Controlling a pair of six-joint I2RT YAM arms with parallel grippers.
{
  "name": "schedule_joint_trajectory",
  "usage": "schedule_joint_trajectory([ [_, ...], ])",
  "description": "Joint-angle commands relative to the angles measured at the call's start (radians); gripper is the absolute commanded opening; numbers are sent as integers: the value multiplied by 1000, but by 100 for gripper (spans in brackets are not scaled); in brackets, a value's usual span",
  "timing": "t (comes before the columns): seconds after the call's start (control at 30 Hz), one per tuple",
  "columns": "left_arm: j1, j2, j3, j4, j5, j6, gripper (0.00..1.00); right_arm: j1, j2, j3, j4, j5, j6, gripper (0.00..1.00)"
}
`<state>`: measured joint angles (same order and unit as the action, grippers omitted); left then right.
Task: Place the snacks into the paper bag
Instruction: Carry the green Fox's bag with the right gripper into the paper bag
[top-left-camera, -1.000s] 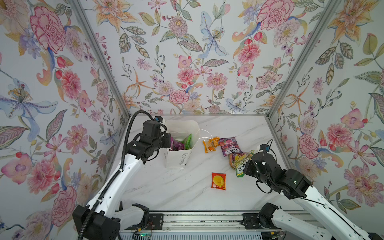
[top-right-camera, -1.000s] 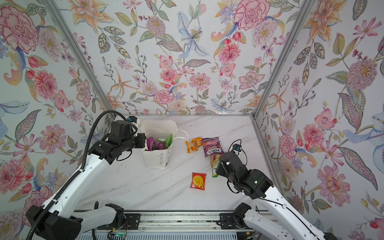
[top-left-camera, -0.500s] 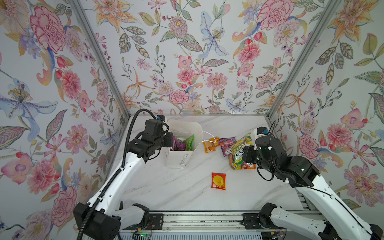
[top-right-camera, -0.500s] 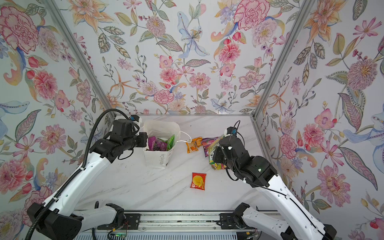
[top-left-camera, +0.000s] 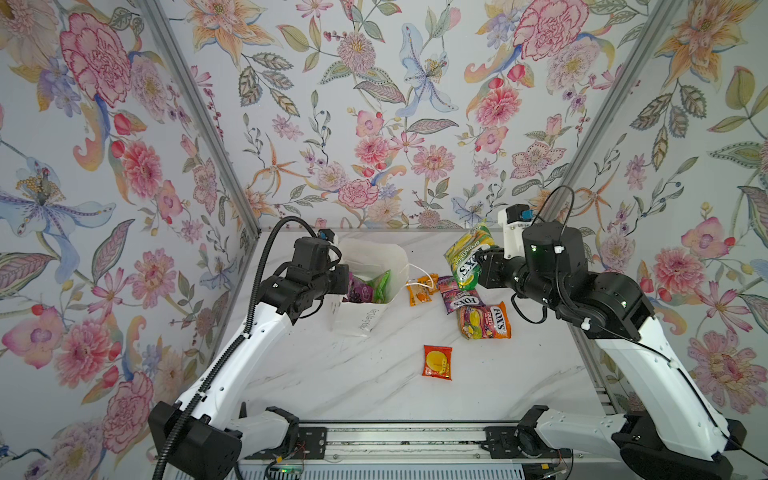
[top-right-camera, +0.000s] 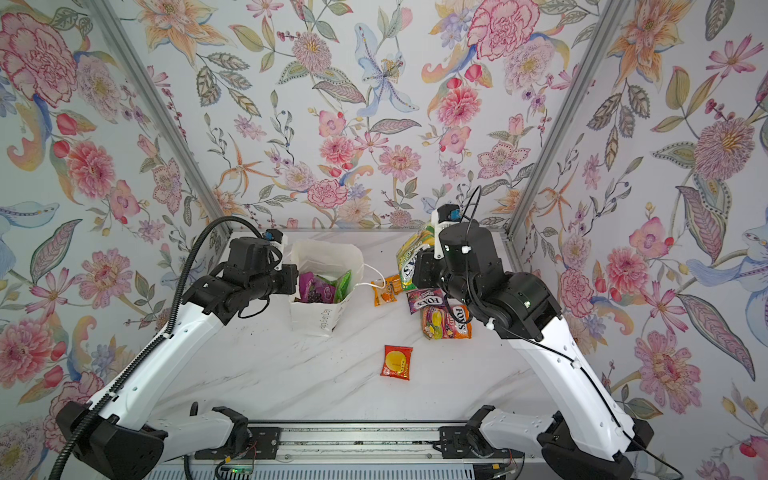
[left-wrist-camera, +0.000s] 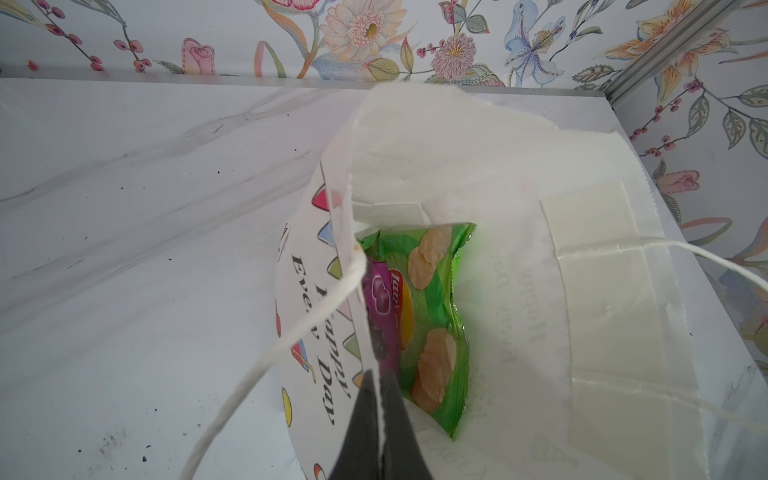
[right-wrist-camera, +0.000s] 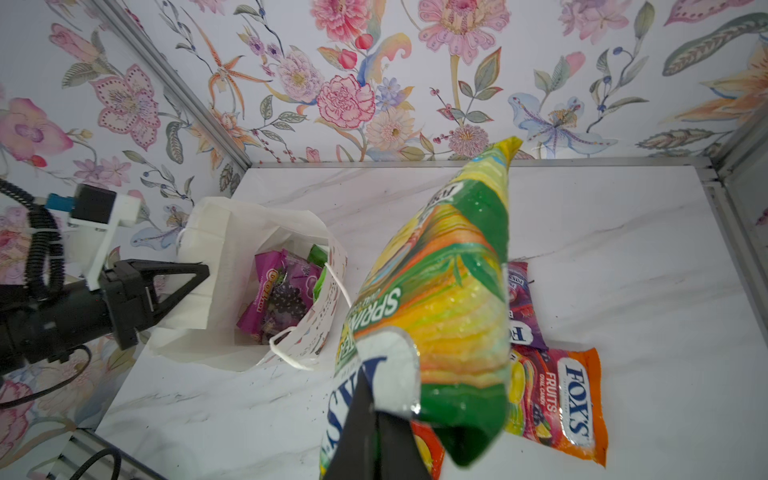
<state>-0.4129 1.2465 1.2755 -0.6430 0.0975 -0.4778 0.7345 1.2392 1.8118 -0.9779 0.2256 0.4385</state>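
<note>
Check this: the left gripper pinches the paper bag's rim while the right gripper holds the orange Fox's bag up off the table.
Wrong bag: the right gripper holds the green Fox's bag up; the orange Fox's bag lies on the table, as the right wrist view shows. The left gripper does pinch the rim of the paper bag.

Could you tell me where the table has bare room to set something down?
Free: bare marble between the white paper gift bag, the small red packet and the metal front rail. Crowded: right of the bag, around the orange Fox's candy bag.
</note>
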Motion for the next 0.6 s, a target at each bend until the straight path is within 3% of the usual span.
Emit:
schedule_joint_trajectory([
  [0.0, -11, -11, 51, 71, 1, 28, 0, 34, 63, 104, 16, -82, -57, 0],
  [0.3, -14, -25, 42, 78, 15, 35, 0, 180, 257, 303, -13, -153, -83, 0],
  [0.57, -18, -33, 39, 85, 31, 47, 0, 218, 367, 358, -36, -233, -74, 0],
])
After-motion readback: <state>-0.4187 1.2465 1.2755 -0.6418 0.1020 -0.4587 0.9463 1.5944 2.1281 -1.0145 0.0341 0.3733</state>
